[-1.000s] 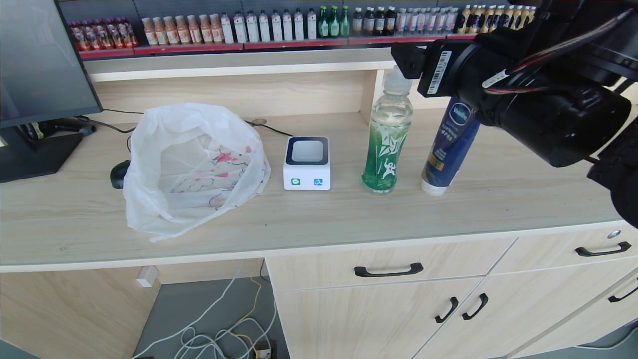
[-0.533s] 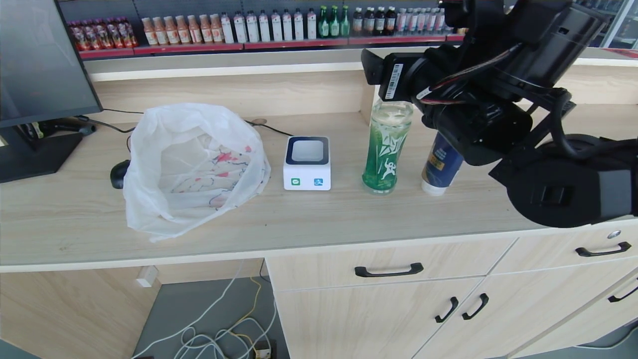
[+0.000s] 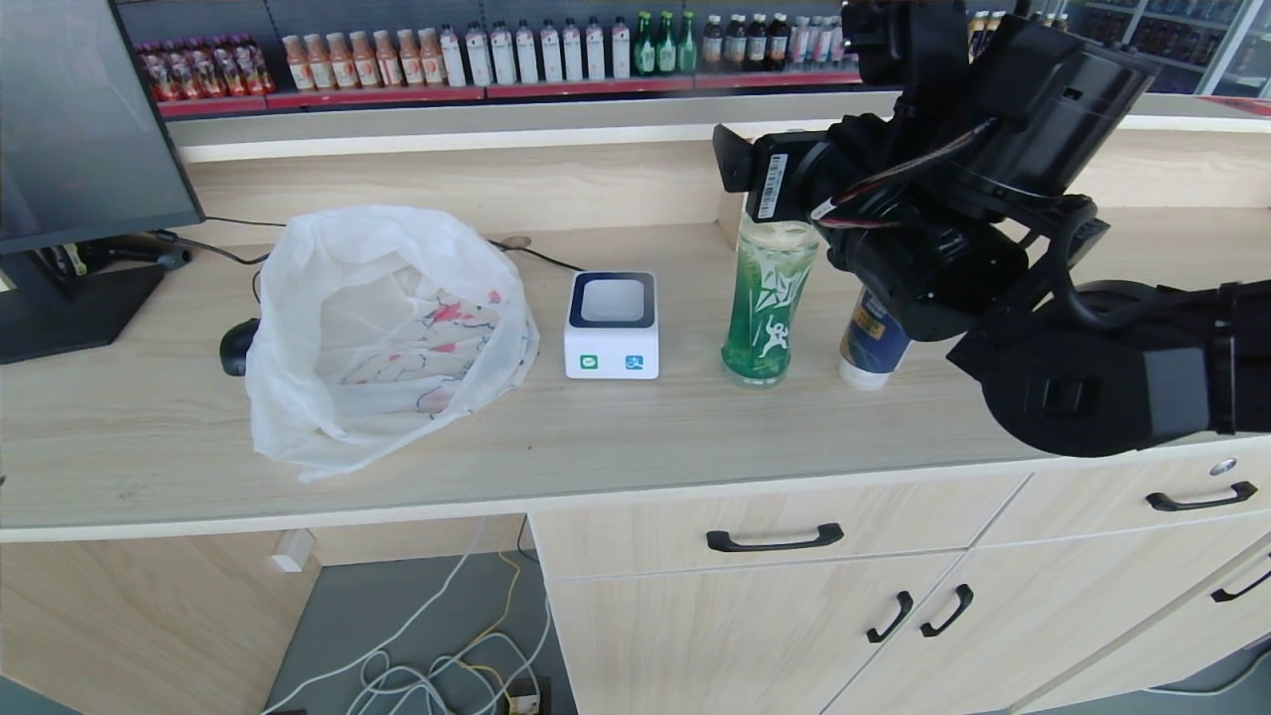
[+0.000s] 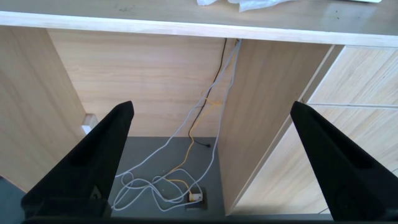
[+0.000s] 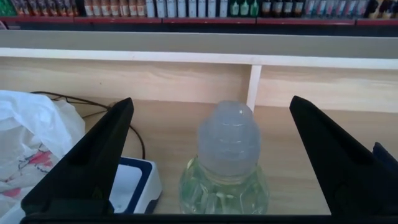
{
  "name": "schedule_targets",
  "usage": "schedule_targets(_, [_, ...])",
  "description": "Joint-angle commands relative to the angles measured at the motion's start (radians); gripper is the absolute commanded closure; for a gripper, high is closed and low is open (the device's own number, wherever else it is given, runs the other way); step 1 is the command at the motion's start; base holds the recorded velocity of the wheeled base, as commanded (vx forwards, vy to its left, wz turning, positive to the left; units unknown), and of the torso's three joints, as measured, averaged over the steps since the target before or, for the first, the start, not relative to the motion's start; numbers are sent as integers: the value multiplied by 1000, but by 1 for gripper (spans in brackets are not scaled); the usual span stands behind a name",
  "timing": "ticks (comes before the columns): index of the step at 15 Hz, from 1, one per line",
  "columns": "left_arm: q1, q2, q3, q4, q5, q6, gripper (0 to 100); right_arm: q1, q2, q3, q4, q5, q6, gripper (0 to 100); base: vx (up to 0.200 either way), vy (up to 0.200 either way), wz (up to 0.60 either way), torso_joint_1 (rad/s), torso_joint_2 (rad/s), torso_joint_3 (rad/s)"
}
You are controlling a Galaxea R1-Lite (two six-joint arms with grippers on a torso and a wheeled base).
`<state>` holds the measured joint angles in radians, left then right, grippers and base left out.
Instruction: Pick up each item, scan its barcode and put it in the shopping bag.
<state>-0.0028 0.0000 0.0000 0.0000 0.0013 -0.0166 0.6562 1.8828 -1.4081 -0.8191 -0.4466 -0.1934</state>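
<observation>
Right end effector (image 5: pixel 210 104) spread wide, seemingly flanking the bottle (image 3: pixel 770 298).

No word or number is coming through legibly. A white barcode sticker (image 3: pixel 770 184) is showing black bars on the gripper body of the right arm (image 3: pixel 933 258). The scanner (image 3: pixel 612 326) is displaying 2 small square icons on its front face, 1 green and 1 blue. The green bottle (image 3: pixel 767 308) is carrying a white figure graphic. The tube (image 3: pixel 874 343) is showing a yellow label patch, its print too small to read. The shopping bag (image 3: pixel 387 338) is bearing red and blue markings, crumpled beyond reading.
</observation>
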Motion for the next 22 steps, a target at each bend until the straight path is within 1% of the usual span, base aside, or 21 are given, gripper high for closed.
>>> schedule_targets(1, [0,2,0,0,0,0,0,-7,-7,20,0,0,3,0,0,0,0,0,0,0])
schedule_targets(4, [0,0,0,0,0,0,0,-7,-5,35,-2,0,23,0,0,0,0,0,0,0])
schedule_targets(7, [0,2,0,0,0,0,0,-7,1,84,-2,0,52,0,0,0,0,0,0,0])
schedule_targets(11, [0,2,0,0,0,0,0,-9,6,104,-2,0,58,0,0,0,0,0,0,0])
schedule_targets(15, [0,2,0,0,0,0,0,-21,22,147,-64,0,58,0,0,0,0,0,0,0])
schedule_targets(18, [0,0,0,0,0,0,0,-21,26,186,-81,0,60,0,0,0,0,0,0,0])
schedule_targets(22, [0,2,0,0,0,0,0,-21,41,192,-94,2,66,0,0,0,0,0,0,0])
